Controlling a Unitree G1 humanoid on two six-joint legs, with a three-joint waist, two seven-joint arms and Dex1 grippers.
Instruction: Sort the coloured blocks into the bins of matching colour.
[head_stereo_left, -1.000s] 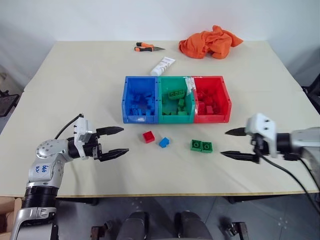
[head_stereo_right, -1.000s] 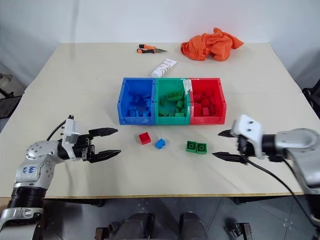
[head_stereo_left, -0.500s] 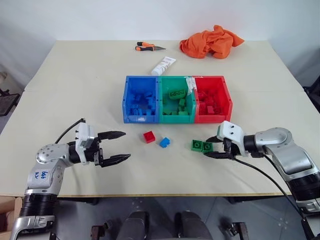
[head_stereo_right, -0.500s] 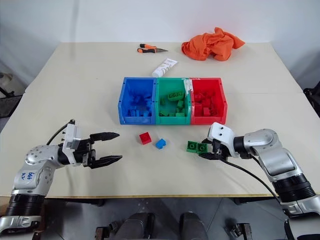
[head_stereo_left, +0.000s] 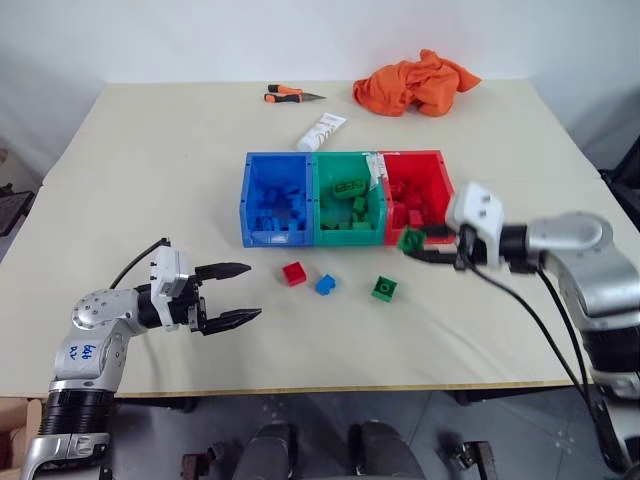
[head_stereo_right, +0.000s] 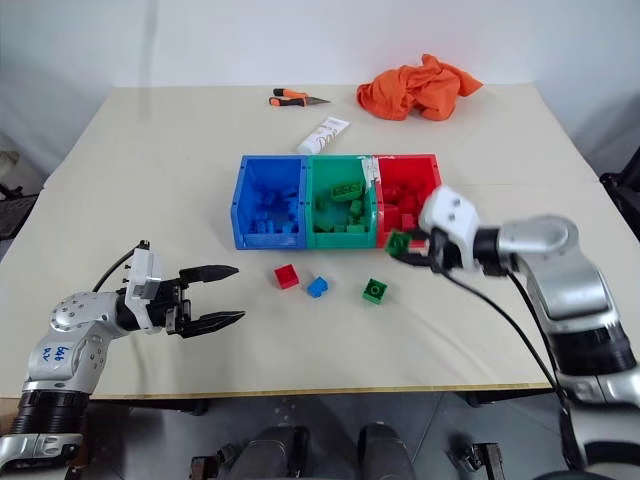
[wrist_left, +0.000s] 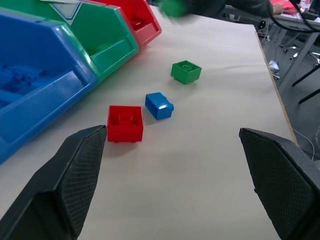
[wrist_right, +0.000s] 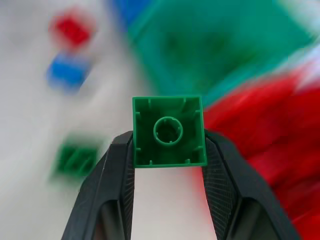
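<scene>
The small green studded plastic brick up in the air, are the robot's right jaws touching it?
Touching. In the right wrist view, the green brick sits pinched between the right gripper, both black jaws pressed against its sides.

Right wrist view: all behind the held green block is blurred; bins and loose blocks show as colour smears only. Left wrist view: a green smear at the top edge, identity unclear; blue bin cut off by the edge. Head views: print on the white tube too small to read; blocks piled in the bins overlap, count unclear.
</scene>
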